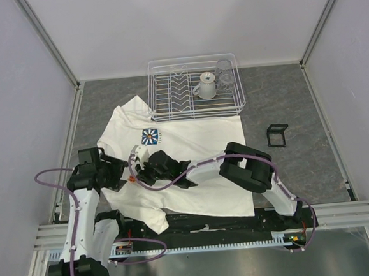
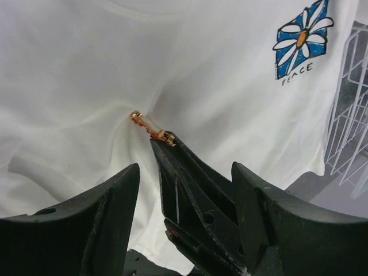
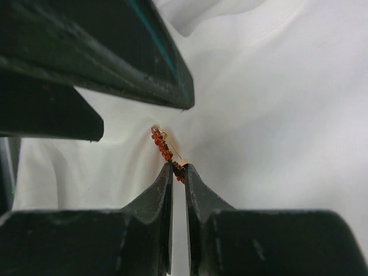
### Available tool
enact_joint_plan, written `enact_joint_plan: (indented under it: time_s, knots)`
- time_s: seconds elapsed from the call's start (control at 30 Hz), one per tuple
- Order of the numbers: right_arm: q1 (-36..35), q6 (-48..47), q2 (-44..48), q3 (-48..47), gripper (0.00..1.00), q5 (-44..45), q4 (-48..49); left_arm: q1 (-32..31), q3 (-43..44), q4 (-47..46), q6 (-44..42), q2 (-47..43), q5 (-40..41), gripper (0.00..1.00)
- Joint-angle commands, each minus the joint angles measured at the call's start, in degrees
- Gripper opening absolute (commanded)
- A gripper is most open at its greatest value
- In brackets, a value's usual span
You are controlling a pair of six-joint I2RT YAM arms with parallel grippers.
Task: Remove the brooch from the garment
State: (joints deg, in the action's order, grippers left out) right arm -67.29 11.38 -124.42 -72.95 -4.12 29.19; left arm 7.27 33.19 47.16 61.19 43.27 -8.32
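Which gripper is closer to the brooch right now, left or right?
Right. The right gripper pinches one end of the brooch between its fingertips. The left gripper is open, close beside the brooch but not touching it.

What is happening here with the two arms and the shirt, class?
The right end effector is pinched on one end of the small orange-red brooch, which is still pinned in the puckered white T-shirt. The left end effector hangs open close by, gripping nothing.

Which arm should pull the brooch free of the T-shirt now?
Right: the right end effector is pinched on the brooch's end; the left end effector stands open beside it, gripping nothing.
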Motion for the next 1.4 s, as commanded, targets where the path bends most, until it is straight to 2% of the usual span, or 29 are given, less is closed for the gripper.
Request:
enact_joint_plan:
  time_s: [0.0, 0.23, 0.5, 0.73, 0.9, 1.13, 1.17, 1.2, 1.27, 1.3, 1.37]
  knots:
    - [-0.6, -4.7, 3.2, -1.6, 0.03, 5.8, 1.0, 0.0, 0.6, 0.9, 6.6, 2.7, -2.7, 0.7]
    - [-2.5, -8.2, 3.3, -1.6, 0.03, 9.0, 0.8, 0.0, -0.4, -1.0, 11.0, 4.4, -1.8, 0.56]
    - [-2.9, -8.7, 4.3, -0.5, 0.03, 10.1, 1.7, 0.0, -1.9, -3.5, 11.0, 9.0, -1.5, 0.52]
    - [-3.1, -8.7, 4.4, -0.6, 0.03, 10.0, 2.0, 0.0, -2.6, -3.8, 10.9, 8.9, 0.1, 0.5]
    - [-3.3, -8.9, 4.8, -0.2, 0.03, 10.1, 2.4, 0.0, -3.5, -6.5, 10.4, 10.4, -1.5, 0.35]
    - [-3.4, -8.9, 5.3, 0.1, 0.05, 10.0, 2.6, -0.1, -3.6, -7.3, 9.0, 11.3, -1.4, 0.22]
    - [-3.4, -8.7, 5.5, 0.3, 0.06, 10.0, 2.7, -0.1, -3.7, -7.4, 8.6, 11.2, -1.3, 0.2]
    - [-3.4, -8.5, 5.8, 0.5, 0.16, 9.8, 2.7, 0.0, -3.8, -8.0, 8.1, 11.0, -1.4, 0.04]
    - [-2.9, -7.7, 7.2, 1.5, 0.3, 8.9, 1.5, -0.1, -4.4, -9.7, 4.6, 10.7, -2.3, 0.02]
    - [-2.5, -7.1, 8.0, 2.1, 0.42, 8.6, 0.9, 0.0, -5.0, -12.9, 2.8, 10.4, -3.0, 0.02]
    - [-0.1, -2.3, 10.9, 4.9, 0.51, 5.3, 0.7, 0.0, -5.7, -14.4, -2.3, 10.5, -4.2, 0.02]
